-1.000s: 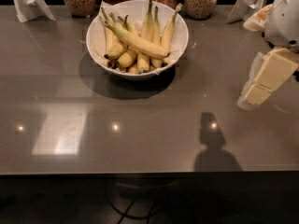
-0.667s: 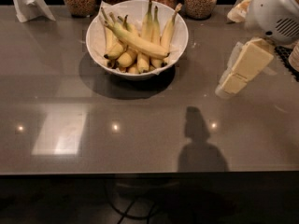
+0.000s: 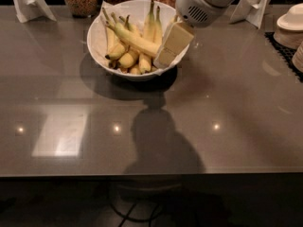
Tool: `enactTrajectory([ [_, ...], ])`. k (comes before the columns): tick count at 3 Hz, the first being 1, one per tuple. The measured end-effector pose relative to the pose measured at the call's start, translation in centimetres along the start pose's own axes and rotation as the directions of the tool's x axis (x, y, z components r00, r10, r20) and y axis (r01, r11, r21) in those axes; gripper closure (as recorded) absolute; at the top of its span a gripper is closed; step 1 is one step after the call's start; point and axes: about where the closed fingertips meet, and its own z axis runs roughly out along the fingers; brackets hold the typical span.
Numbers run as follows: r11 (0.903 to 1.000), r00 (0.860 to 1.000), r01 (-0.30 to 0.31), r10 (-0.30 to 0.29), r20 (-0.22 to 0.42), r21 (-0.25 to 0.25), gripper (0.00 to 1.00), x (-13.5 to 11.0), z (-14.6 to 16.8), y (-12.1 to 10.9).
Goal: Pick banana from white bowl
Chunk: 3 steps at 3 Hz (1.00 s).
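1. The gripper [image 3: 162, 60] hangs over the right-hand rim of the white bowl [image 3: 97, 46], its cream-coloured tip pointing down and leftward into the fruit. Whether it is open or closed cannot be told from this angle.
2. The banana [image 3: 137, 39], the long slender one, lies diagonally across the top of the heap inside the bowl. Its stem end is toward the upper left and its other end runs toward the gripper.
3. Shorter bananas [image 3: 129, 59] lie beneath and beside it. Several stand with their stems up against the far wall.
4. The bowl rests on the grey table [image 3: 236, 117], with a stack of pale dishes [image 3: 291, 25] well apart at the right edge.
5. Step in hand, by judgement: the approach, with the grasp not yet made.
6. The next move probably calls for a short descent that straddles the top banana across its width without catching the fruit below or knocking the rim.
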Motion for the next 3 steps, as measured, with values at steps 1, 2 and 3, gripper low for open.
enactTrajectory([
  [1, 1.0000, 1.000, 0.000, 0.000, 0.000, 0.000, 0.00, 0.0, 0.0, 0.0],
  [2, 0.9994, 0.999, 0.013, -0.014, 0.034, 0.031, 0.00, -1.4, 1.1, -0.2],
  [3, 0.9985, 0.996, 0.024, -0.028, 0.082, 0.049, 0.00, -3.6, 2.9, -0.3],
])
